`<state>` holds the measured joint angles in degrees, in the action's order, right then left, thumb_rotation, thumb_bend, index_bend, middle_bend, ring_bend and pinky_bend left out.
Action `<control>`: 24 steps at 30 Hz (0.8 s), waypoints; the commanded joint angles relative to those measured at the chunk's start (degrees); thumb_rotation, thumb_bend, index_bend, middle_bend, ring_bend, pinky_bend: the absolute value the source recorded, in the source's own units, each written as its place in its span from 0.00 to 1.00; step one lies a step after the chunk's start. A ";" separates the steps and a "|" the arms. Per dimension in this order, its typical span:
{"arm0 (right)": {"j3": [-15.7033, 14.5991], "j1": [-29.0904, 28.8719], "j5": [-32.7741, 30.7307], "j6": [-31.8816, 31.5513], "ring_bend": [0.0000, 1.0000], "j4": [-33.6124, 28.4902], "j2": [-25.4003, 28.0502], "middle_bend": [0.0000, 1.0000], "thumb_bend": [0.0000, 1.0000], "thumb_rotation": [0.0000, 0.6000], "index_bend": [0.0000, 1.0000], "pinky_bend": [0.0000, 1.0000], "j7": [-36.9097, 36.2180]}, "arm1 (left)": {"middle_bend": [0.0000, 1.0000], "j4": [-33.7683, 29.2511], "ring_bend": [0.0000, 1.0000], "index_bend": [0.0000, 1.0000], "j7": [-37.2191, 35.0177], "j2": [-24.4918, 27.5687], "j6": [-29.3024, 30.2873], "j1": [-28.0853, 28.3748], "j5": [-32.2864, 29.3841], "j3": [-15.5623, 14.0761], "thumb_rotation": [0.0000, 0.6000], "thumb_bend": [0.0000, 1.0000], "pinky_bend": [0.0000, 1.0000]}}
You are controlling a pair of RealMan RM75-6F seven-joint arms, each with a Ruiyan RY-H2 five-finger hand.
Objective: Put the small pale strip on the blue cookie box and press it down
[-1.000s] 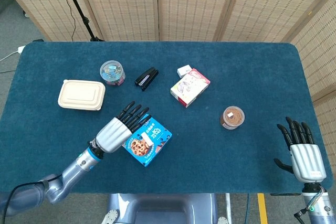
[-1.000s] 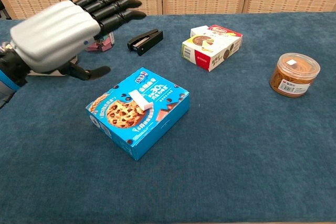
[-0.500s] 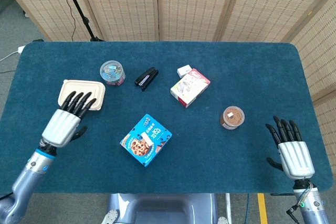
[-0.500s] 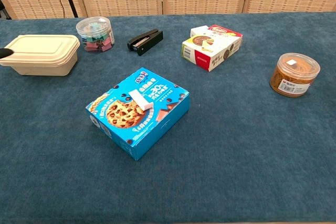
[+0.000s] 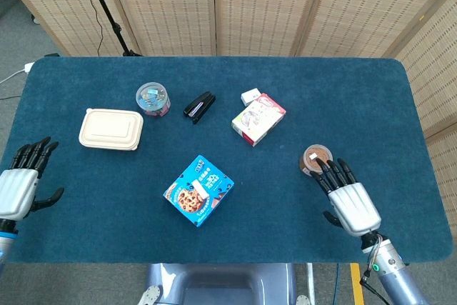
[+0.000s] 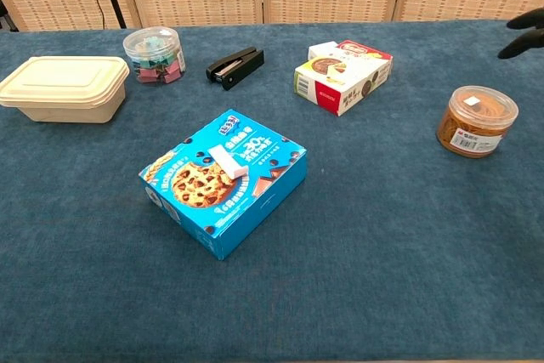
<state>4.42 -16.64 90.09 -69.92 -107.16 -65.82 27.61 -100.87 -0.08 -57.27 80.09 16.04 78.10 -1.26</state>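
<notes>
The blue cookie box (image 5: 199, 191) (image 6: 224, 179) lies near the table's front middle. The small pale strip (image 5: 199, 191) (image 6: 227, 161) rests flat on its lid, with no hand touching it. My left hand (image 5: 19, 185) hovers at the table's far left edge, fingers spread and empty, well away from the box; the chest view does not show it. My right hand (image 5: 348, 196) is open just in front of the brown jar (image 5: 315, 158) (image 6: 476, 121). Only its dark fingertips (image 6: 525, 33) enter the chest view at the right edge.
A beige lidded container (image 5: 111, 129) (image 6: 63, 88), a clear tub of clips (image 5: 153, 98) (image 6: 154, 54) and a black stapler (image 5: 200, 106) (image 6: 235, 67) sit at the back left. A white snack box (image 5: 258, 118) (image 6: 343, 74) lies behind the middle, with a small white block (image 5: 250, 96) beside it.
My left hand has pulled back from the cookie box to the table's left edge, leaving the strip on the lid. My right hand has moved inward toward the brown jar.
</notes>
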 commanded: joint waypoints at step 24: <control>7.33 -21.42 -18.99 14.10 0.00 -0.75 -24.70 0.00 1.00 1.00 0.27 0.00 28.51 | 0.00 -1.00 0.00 0.00 -8.09 3.76 2.41 -5.41 4.49 1.60 1.00 0.27 0.00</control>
<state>11.13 -37.07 72.21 -56.07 -108.63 -89.31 55.37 -101.87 -8.24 -53.49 82.61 10.58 82.64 0.26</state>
